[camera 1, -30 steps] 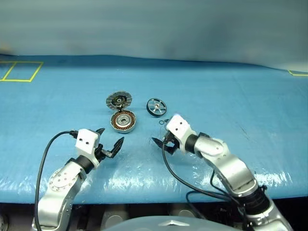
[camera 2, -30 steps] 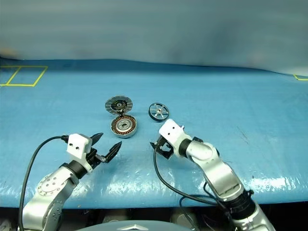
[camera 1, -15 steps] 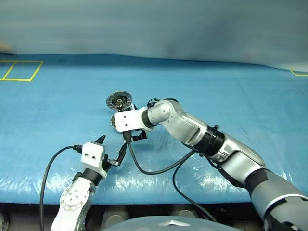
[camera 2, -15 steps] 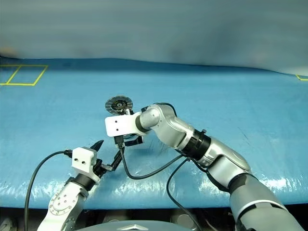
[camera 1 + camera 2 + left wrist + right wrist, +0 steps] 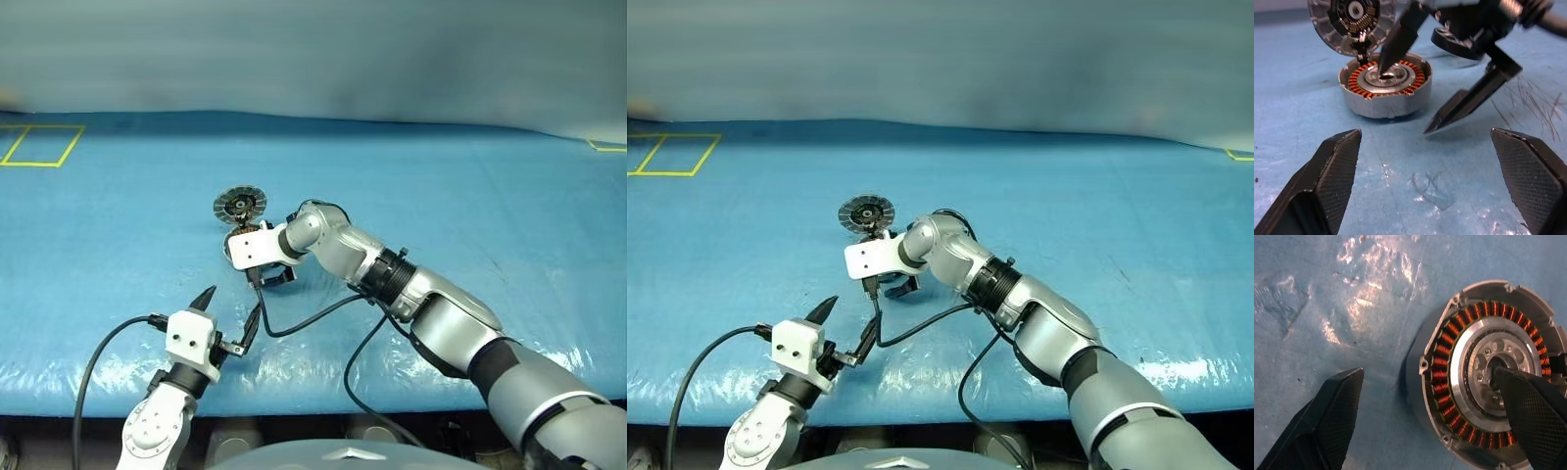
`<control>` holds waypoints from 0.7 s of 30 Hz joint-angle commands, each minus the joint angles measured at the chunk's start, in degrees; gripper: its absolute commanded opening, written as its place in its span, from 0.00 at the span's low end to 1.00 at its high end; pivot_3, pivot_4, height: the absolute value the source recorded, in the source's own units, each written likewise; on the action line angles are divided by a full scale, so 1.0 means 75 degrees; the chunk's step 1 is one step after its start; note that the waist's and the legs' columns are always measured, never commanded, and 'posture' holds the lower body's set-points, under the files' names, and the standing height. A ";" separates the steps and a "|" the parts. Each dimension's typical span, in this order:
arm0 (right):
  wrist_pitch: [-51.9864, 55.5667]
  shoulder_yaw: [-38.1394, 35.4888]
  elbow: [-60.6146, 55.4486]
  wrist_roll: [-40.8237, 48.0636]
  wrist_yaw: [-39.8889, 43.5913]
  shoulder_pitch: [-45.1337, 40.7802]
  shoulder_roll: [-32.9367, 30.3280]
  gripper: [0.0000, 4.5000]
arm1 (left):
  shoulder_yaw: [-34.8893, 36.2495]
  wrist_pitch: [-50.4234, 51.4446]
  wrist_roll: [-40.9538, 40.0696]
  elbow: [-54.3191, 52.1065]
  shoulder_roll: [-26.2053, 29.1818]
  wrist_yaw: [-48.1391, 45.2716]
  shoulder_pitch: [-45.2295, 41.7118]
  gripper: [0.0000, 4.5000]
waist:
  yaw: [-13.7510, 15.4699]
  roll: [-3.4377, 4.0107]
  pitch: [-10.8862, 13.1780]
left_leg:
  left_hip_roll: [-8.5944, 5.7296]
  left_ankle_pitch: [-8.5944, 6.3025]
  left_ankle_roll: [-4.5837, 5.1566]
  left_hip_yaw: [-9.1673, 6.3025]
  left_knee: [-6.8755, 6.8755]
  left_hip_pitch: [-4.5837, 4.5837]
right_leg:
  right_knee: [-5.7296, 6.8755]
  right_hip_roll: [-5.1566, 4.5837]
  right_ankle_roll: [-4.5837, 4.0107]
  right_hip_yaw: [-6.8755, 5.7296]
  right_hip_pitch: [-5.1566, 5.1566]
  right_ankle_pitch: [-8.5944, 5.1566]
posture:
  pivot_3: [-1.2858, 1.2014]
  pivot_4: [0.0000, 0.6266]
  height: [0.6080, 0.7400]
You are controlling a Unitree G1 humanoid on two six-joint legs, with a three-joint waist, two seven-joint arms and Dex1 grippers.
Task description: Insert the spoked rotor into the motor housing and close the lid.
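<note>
The right end effector (image 5: 1449,83) has swung across from the right side of the bench (image 5: 509,196) and now stands over the motor housing (image 5: 1384,88), its fingers spread wide. One finger tip (image 5: 1386,66) sits at the housing's silver centre bearing; the other finger hangs off the housing's side above the blue cover. It holds nothing. The lid (image 5: 240,205) lies just behind the housing, silver segments up, where it lay a second ago. The spoked rotor (image 5: 1457,44) lies behind the right end effector, beside the housing. The left end effector (image 5: 227,318) has drawn back toward the near edge, wide and empty, facing the housing.
</note>
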 commanded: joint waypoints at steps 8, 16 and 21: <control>-0.0130 -0.0095 0.0603 -0.0576 0.0577 -0.0217 0.0058 0.65 | -0.0076 -0.0581 0.0267 0.0215 -0.0028 0.0098 -0.0127 1.00 | 0.0000 0.0008 0.0003 | -0.0001 0.0000 0.0000 0.0000 0.0010 0.0005 | 0.0008 0.0000 -0.0001 0.0000 0.0005 -0.0003 | 0.52 0.24 1.00; 0.0683 -0.0225 -0.0413 -0.0750 0.1063 0.0505 -0.0398 0.46 | 0.0005 -0.0734 0.0187 0.0503 0.0003 0.0026 -0.0198 1.00 | 0.0090 0.0012 -0.0005 | -0.0002 0.0000 0.0000 -0.0001 0.0012 0.0010 | 0.0006 -0.0001 -0.0001 0.0000 0.0011 -0.0004 | 0.52 0.24 1.00; 0.2083 -0.0220 -0.2625 -0.0912 0.1598 0.1584 -0.1309 0.46 | 0.0110 -0.0710 0.0080 0.0607 0.0077 -0.0083 -0.0284 1.00 | 0.0148 0.0022 -0.0015 | -0.0006 0.0000 0.0000 -0.0006 0.0012 0.0013 | 0.0004 -0.0002 -0.0001 -0.0001 0.0023 -0.0004 | 0.52 0.24 1.00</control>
